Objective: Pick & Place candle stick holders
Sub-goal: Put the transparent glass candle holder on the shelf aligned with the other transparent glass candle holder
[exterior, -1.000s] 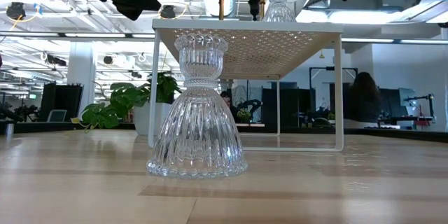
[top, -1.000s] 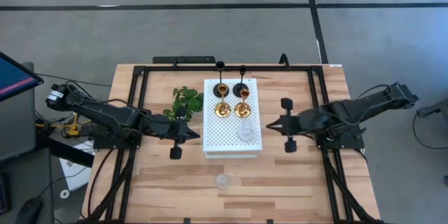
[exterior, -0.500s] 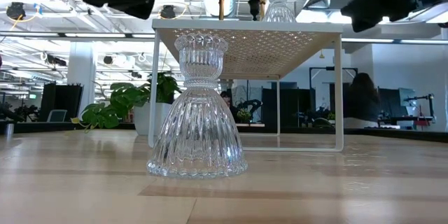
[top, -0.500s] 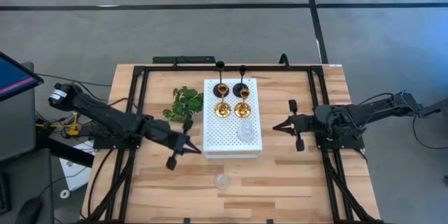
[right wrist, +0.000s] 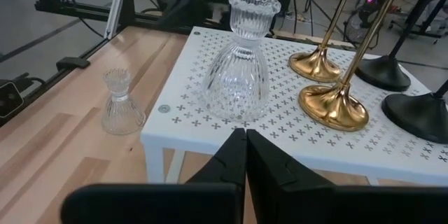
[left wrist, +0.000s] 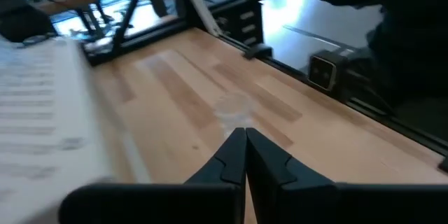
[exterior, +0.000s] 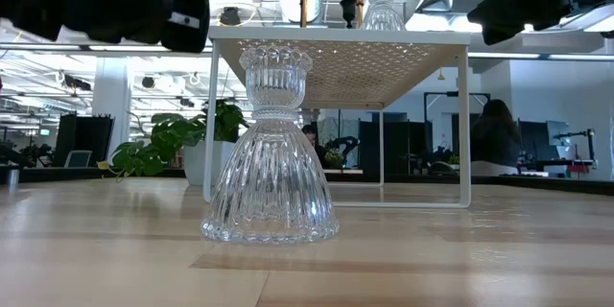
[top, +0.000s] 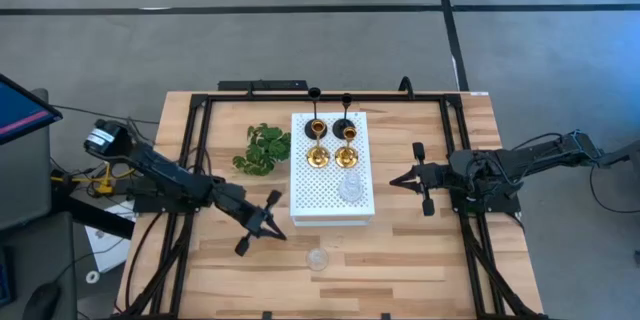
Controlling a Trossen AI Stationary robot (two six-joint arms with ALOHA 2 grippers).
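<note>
Near the front-left corner of the white perforated metal board (top: 331, 182), left claw (top: 262, 226) now swung down and forward from its spot beside the green leafy sprig (top: 264, 147), fingers pressed together to a narrow point. Closer now to the lone clear ribbed glass candle stick holder (top: 318, 258) standing upright on the wooden table (top: 420, 260), well in front of the board. Probably lining up for that last stray piece. Right claw (top: 405, 179) pulled back from the board's right edge, likewise pinched to a point, waiting. Already up on the board: second clear glass holder (top: 349, 188), two shiny gold holders (top: 331, 152), two black thin-stemmed holders (top: 330, 120).
</note>
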